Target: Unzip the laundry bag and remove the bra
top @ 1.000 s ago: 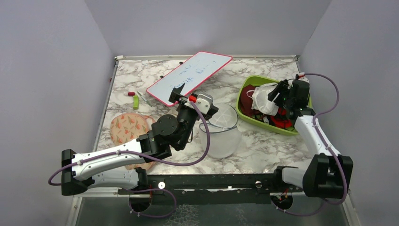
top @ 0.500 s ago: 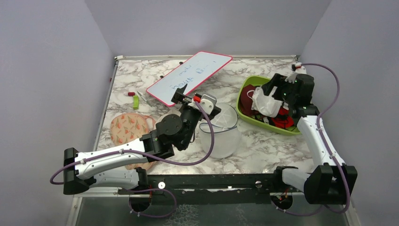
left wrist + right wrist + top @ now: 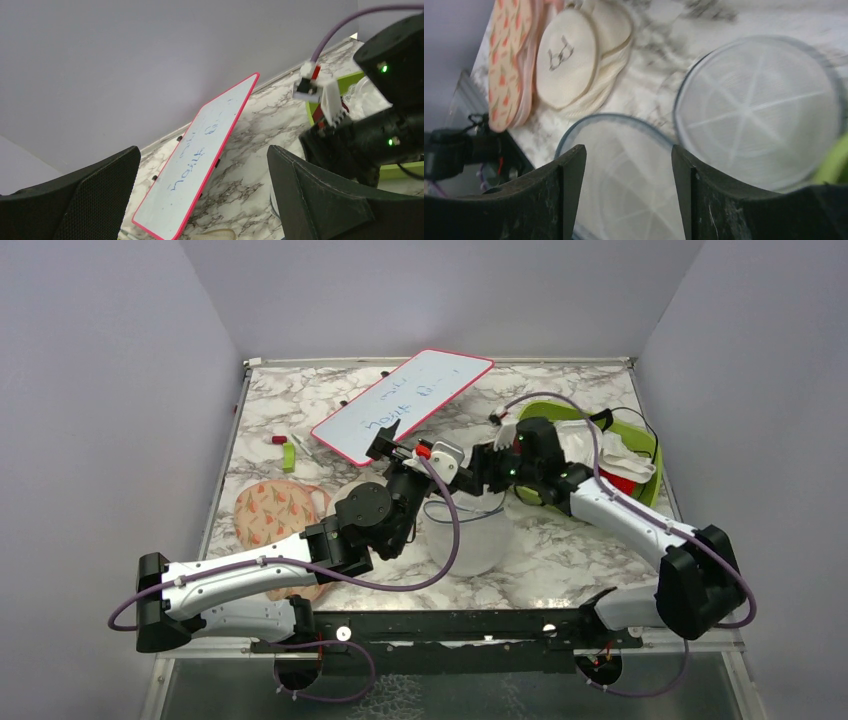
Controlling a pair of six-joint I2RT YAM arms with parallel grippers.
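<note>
Bag position: the laundry bag [image 3: 470,538] stands on the desk [image 3: 560,552] at centre, between the two arms and near the green bin [image 3: 654,468].
Bag opening: in the right wrist view a round mesh face [image 3: 759,107] lies beside a second ring edged by the blue-grey zip line [image 3: 604,116]. The zip appears largely open, but blur prevents confirmation.
Bra position: the bra appears to be in the green bin; no dark maroon shows through the mesh.
Left arm: the left end effector [image 3: 203,151] is spread wide and empty, raised and aimed at the whiteboard [image 3: 405,400], apart from the bag.
Right arm: the right end effector [image 3: 628,149] is parted and empty, directly above the bag's rim.
Handling: the mesh is likely light, soft and collapsible, so it may slide or fold under a one-sided pull.
Grip point: the stiffer rim or zip seam is judged best, with one end effector pinning the wall.
Risk: fine mesh may snag on the fingertips.
</note>
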